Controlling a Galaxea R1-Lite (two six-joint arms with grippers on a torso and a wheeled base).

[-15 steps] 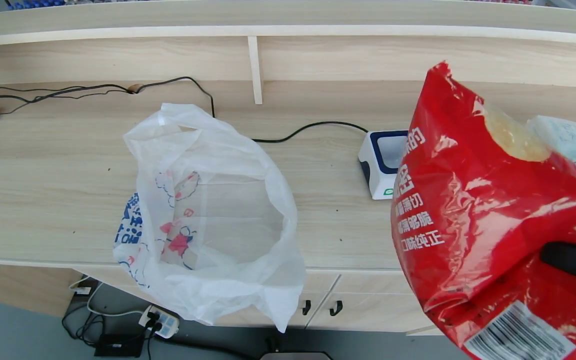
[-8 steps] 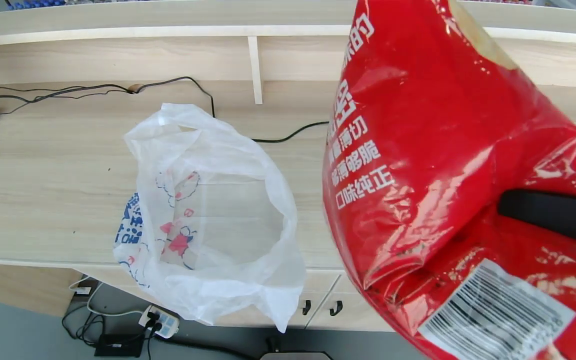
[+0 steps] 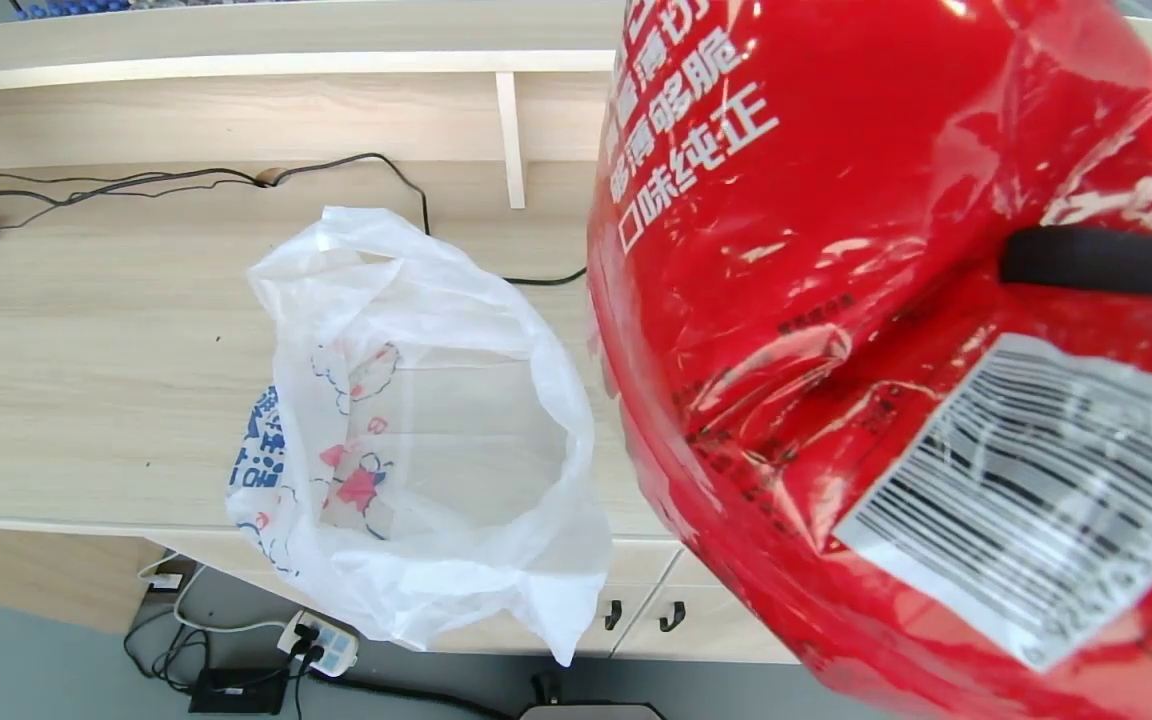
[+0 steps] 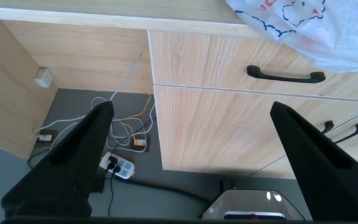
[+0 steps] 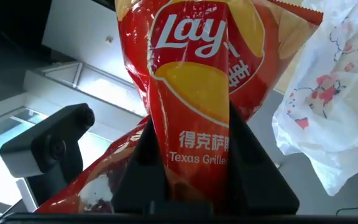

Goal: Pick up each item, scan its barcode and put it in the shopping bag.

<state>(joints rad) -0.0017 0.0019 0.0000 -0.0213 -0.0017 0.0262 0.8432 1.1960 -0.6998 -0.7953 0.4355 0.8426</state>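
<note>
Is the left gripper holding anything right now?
No, the left gripper has its fingers spread wide with nothing between them, just the cabinet behind.

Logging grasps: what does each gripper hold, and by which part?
Right gripper pinches the chip bag across its middle; left gripper is open, empty.

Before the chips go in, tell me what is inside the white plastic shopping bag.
The white plastic shopping bag lies open; inside I see just its thin film and the wooden counter through it, no item. Its crumpled near folds may hide small pockets.
</note>
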